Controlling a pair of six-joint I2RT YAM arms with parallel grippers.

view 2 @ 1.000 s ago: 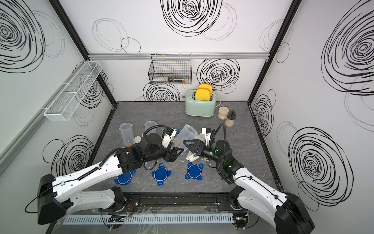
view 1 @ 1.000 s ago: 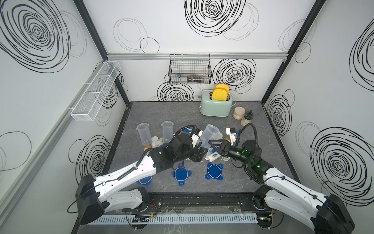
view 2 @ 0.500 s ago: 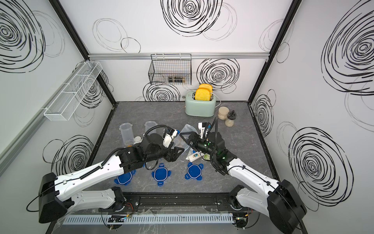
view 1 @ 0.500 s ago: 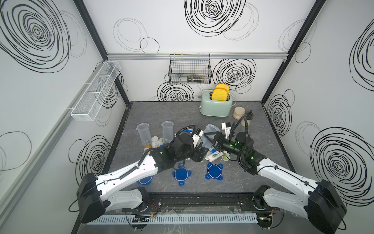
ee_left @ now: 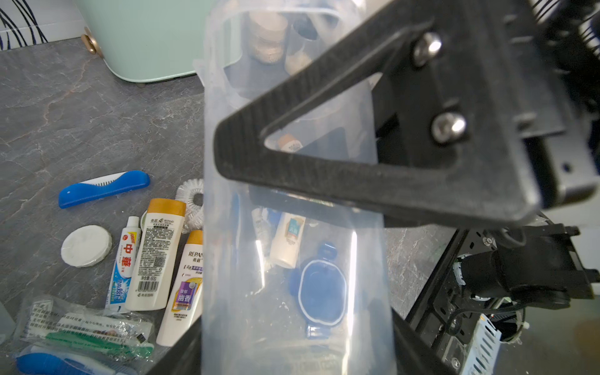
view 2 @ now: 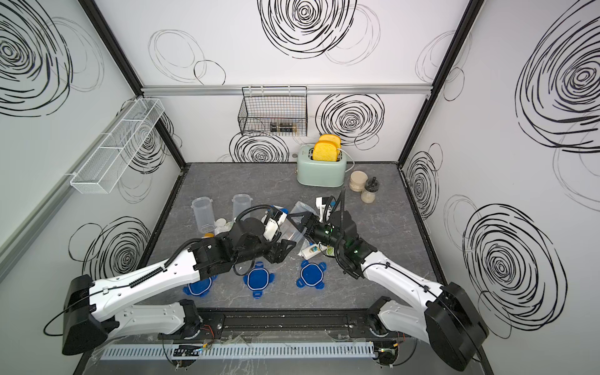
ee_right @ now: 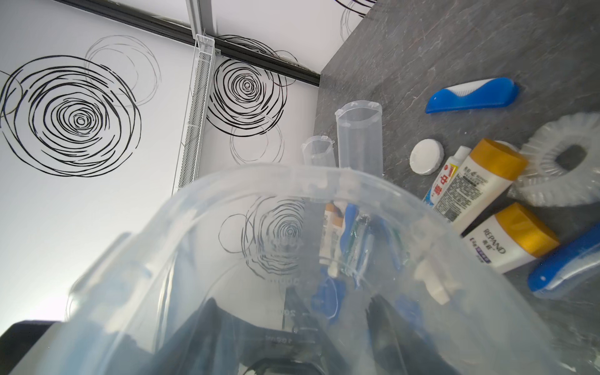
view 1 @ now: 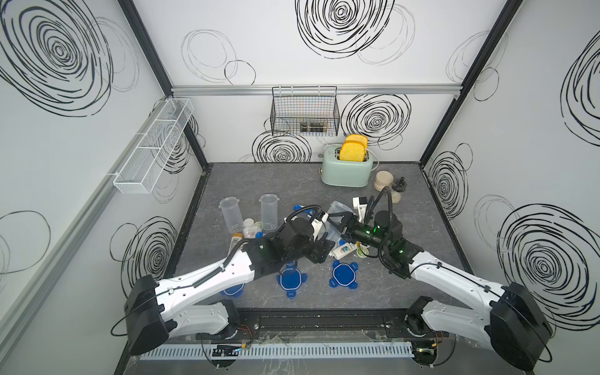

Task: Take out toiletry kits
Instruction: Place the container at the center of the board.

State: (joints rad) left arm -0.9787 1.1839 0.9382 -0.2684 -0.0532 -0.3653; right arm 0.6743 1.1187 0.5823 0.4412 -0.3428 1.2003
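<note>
At the middle of the counter (view 1: pixel 406 269) the toiletry kits (ee_left: pixel 143 259) lie out already. Two cream bottles (ee_left: pixel 156 256) with tan caps, a toothpaste tube (ee_left: pixel 121 263), a blue comb (ee_left: pixel 104 188) and a clear-wrapped toothbrush (ee_left: pixel 87 331) sit just beside the clear container (ee_left: pixel 292 285). A further small bottle (view 1: pixel 344 250) and a green-topped tin (view 1: pixel 362 251) lie on its other side. The container slants between both arms. The left pincer (view 1: pixel 321 248) has a finger along each side of its lower body, and the right pincer (view 1: pixel 339 222) lays one finger across the wall near the mouth. Whether either is clamped I cannot tell. Two more containers (view 1: pixel 231 214) stand upright and empty towards the back left, with the blue clip lids (view 1: pixel 343 275) off at the front, so this looks like the last one, now emptied too (a tan cap shows through its wall, from behind it). The next move calls for one sure hold by the right pincer, then setting the container down at the right of the counter.
</note>
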